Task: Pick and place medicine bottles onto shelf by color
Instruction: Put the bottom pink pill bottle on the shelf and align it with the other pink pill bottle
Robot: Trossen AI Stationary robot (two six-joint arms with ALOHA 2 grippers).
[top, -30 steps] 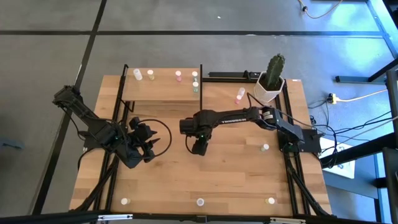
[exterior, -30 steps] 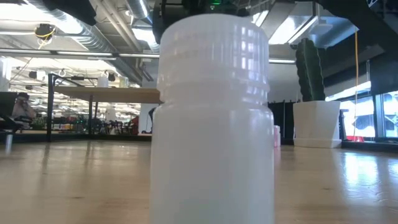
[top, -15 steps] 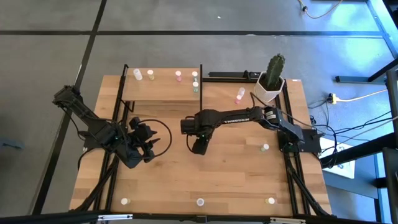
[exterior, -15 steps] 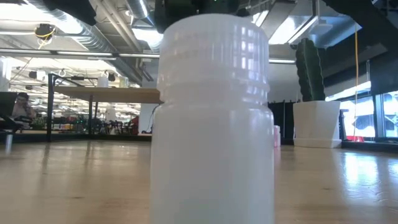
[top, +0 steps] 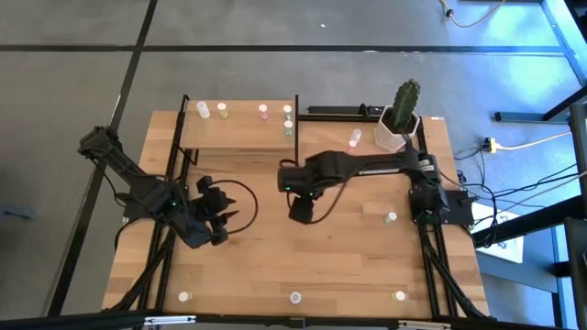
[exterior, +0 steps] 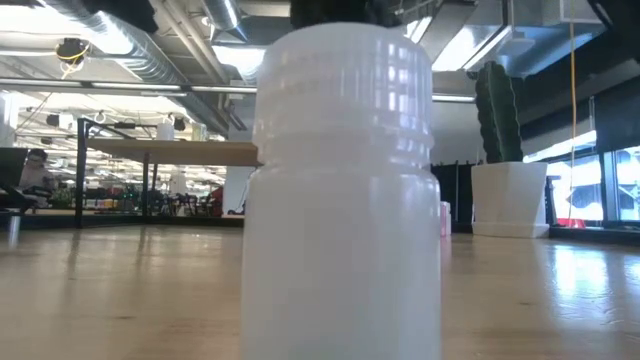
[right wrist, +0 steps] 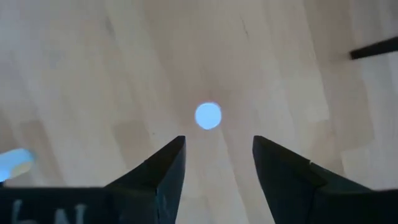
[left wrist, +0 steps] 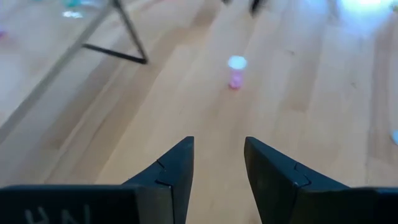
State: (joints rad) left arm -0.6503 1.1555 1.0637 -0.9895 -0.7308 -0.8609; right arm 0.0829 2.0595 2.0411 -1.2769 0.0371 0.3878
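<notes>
Beyond right gripper (right wrist: 216, 163) parted jaws: bottle (right wrist: 208, 116).

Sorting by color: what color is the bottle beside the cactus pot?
Pink. The bottle shows best in the high view, just left of the white cactus pot.

Bare tabletop (top: 348, 247) between scattered bottles (top: 392, 218)

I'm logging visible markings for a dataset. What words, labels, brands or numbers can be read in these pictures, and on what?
Right arm: white lettering along the link, too small to read.
Left gripper: pale marks on the housing at the picture's edge, cut off, not readable.
White bottle in the low view: no label shows.
</notes>
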